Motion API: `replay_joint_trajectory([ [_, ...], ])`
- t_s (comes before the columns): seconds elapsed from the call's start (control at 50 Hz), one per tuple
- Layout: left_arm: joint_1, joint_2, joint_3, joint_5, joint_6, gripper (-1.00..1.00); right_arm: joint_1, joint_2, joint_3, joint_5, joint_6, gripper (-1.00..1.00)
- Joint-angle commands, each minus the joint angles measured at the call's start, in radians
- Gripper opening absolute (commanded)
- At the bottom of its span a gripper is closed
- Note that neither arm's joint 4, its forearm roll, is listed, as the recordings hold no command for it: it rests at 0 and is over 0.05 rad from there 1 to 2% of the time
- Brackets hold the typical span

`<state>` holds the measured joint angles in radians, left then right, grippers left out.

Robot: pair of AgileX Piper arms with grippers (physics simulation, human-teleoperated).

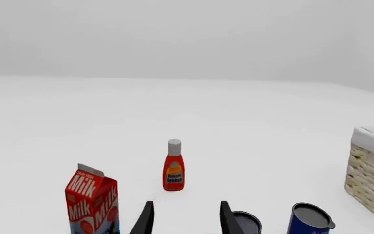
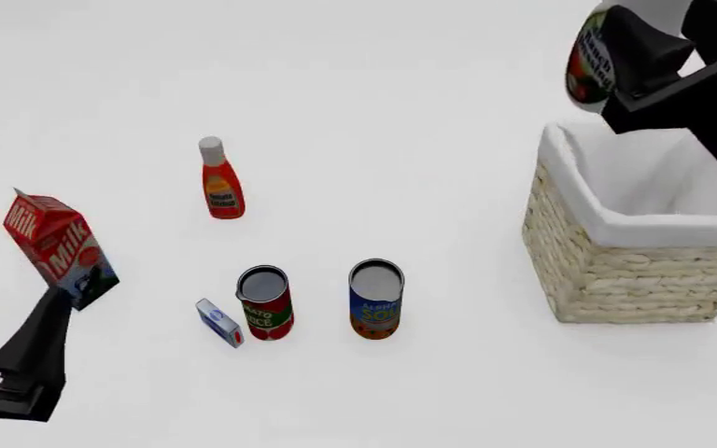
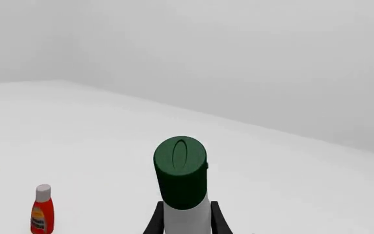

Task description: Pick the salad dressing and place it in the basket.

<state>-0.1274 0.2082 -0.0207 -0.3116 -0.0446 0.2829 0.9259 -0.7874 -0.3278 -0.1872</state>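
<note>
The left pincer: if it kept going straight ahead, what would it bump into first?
Probably the red bottle. In its wrist view, the left pincer points almost straight at it, with bare table between, though depth is hard to judge.

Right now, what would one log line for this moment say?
right gripper: shut on salad dressing, lifted beside basket | left gripper: open, idle | dressing not yet in basket

Two bottles, one white salad dressing [image 2: 593, 63] and one red ketchup [image 2: 220, 181], two open cans [image 2: 264, 302] [image 2: 376, 299], one milk carton [image 2: 60, 248], one small box [image 2: 219, 323], one wicker basket [image 2: 620, 271]
</note>
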Motion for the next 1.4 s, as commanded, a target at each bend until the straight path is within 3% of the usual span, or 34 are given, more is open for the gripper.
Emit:
replay_joint_trajectory([
  [0.02, 0.070, -0.207, 0.021, 0.184, -0.016, 1.00, -0.102, -0.004, -0.028, 0.006, 0.043, -1.00],
  [0.12, 0.076, -0.208, 0.021, 0.166, 0.015, 1.00, -0.142, 0.008, -0.032, 0.004, 0.044, -1.00],
  [0.2, 0.094, -0.208, 0.021, 0.163, -0.017, 1.00, -0.181, 0.018, -0.034, 0.000, 0.052, -1.00],
  [0.78, 0.208, -0.208, 0.021, 0.143, -0.037, 1.00, -0.395, 0.146, -0.028, -0.051, 0.076, -1.00],
  [1.4, 0.216, -0.208, 0.021, 0.155, -0.021, 1.00, -0.461, 0.340, -0.012, -0.134, 0.098, -1.00],
])
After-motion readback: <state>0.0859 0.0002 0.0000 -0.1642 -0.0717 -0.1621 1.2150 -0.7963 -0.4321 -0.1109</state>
